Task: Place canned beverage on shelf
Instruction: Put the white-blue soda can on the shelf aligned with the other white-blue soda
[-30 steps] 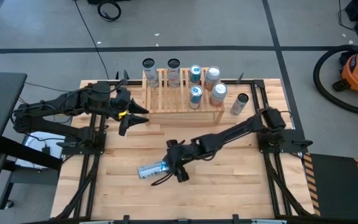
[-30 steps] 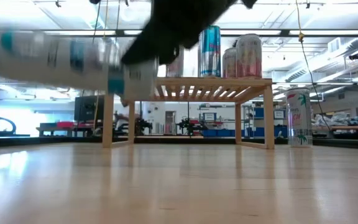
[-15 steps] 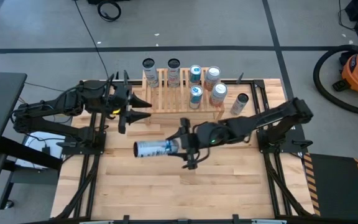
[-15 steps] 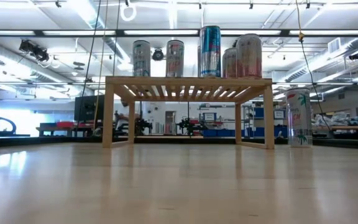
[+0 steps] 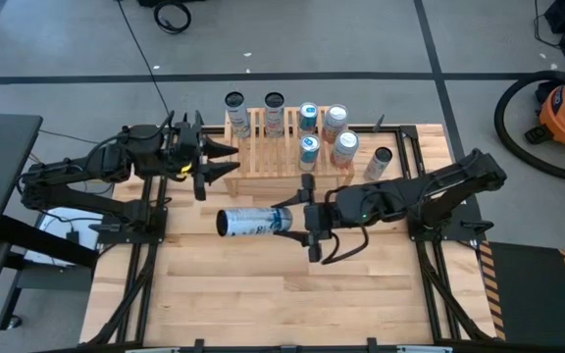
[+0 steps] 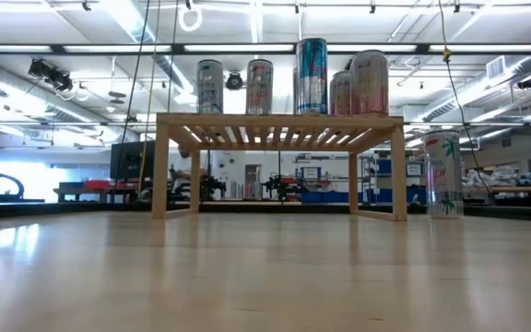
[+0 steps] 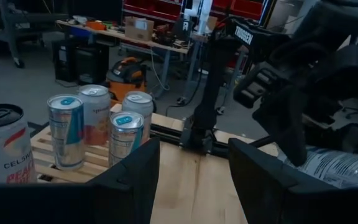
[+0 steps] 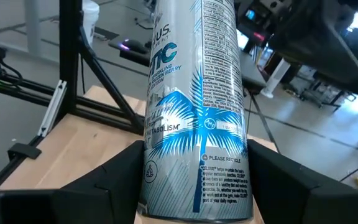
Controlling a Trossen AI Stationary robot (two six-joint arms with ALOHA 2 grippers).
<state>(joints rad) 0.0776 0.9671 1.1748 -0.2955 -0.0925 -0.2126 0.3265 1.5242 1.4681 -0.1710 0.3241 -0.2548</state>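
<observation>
Over the middle of the table, my right gripper (image 5: pixel 297 218) is clenched on the canned beverage (image 5: pixel 251 222), a silver can with a blue palm print that I carry clear of the tabletop, so high that the low view shows none of it. The relation that matters here is the can's axis: it lies flat, reaching from the fingers toward the left arm's side of the table, running along the shelf's length and not across it. The shelf (image 5: pixel 273 157) stands just beyond it at the far edge, its slats bearing six upright cans, all at the back or toward the right arm's end. A seventh can (image 5: pixel 378 164) stands on the table just off the shelf's right end. The bare slats are at the front left of the top, and I judge that is where this can must go; to stand there it must be turned upright, then carried a short way farther out over the slats. My left gripper (image 5: pixel 222 164) waits with its fingers half open just beside the shelf's left end, closer to that open patch than the right, yet it holds nothing, so the placing falls to the right arm. I judge the risk is brushing the standing cans during the turn.
</observation>
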